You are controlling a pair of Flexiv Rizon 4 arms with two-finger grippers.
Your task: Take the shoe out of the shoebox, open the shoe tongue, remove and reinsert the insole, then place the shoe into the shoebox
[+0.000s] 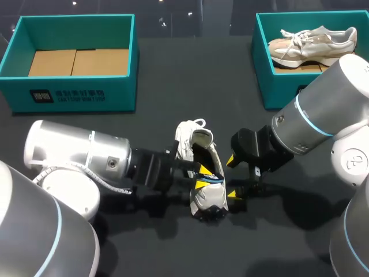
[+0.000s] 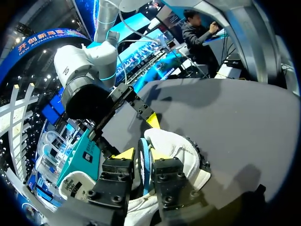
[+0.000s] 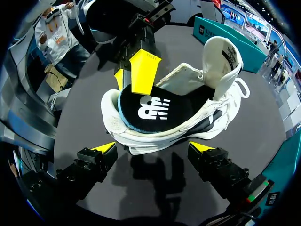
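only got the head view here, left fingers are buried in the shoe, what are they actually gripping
observer: the insole. In the left wrist view its blue edge sits between the left fingers, pinched from both sides.
operator: is it all the way out
observer: no. The right wrist view shows its heel end up at the rim of the shoe, while its front runs in under the raised tongue.
operator: and the other arm, touching anything
observer: no. In its own view the right fingers stand wide apart, just short of the shoe, with a gap to it.
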